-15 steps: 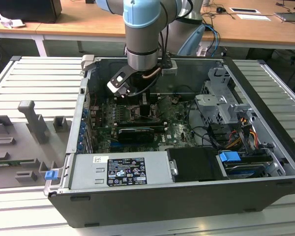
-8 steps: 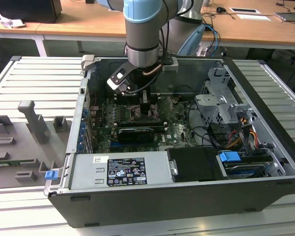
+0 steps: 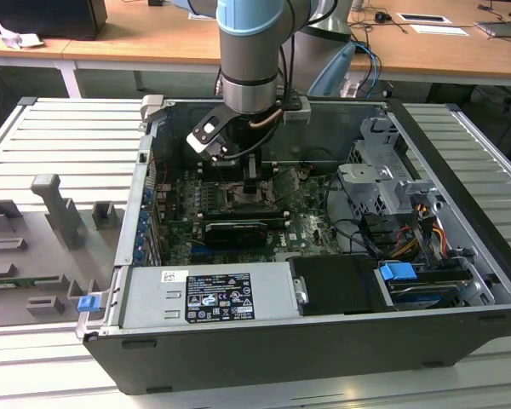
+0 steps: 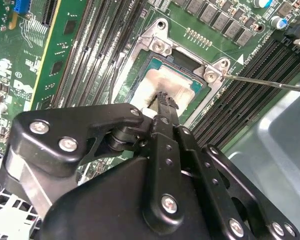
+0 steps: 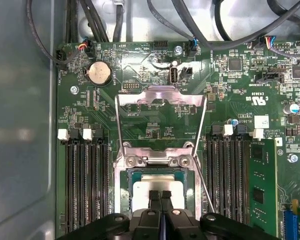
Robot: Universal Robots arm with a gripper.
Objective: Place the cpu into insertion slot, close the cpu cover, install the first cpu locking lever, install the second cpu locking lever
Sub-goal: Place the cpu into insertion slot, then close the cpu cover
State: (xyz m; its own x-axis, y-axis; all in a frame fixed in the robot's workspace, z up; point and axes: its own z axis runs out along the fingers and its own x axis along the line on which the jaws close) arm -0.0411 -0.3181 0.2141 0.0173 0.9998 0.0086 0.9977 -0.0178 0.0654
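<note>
The cpu (image 5: 140,192) (image 4: 162,80) lies flat in the insertion slot (image 5: 190,161), silvery top up. My gripper (image 5: 160,195) (image 4: 165,100) is shut, fingers pressed together with nothing between them, tips on or just above the chip's middle. The cpu cover (image 5: 160,97) is swung open behind the socket, with the board showing through its open centre. A thin wire locking lever (image 5: 205,192) (image 4: 270,84) sticks out free beside the socket. In the exterior view the gripper (image 3: 252,183) reaches down into the open computer case and hides part of the socket.
Long black memory slots (image 5: 87,185) (image 5: 230,180) flank the socket, with a green module (image 5: 262,185) beyond. Cables (image 5: 115,20) run along the board's edge and a case wall (image 5: 20,125) stands close. Drive cage (image 3: 383,170) and power supply (image 3: 209,294) fill part of the case.
</note>
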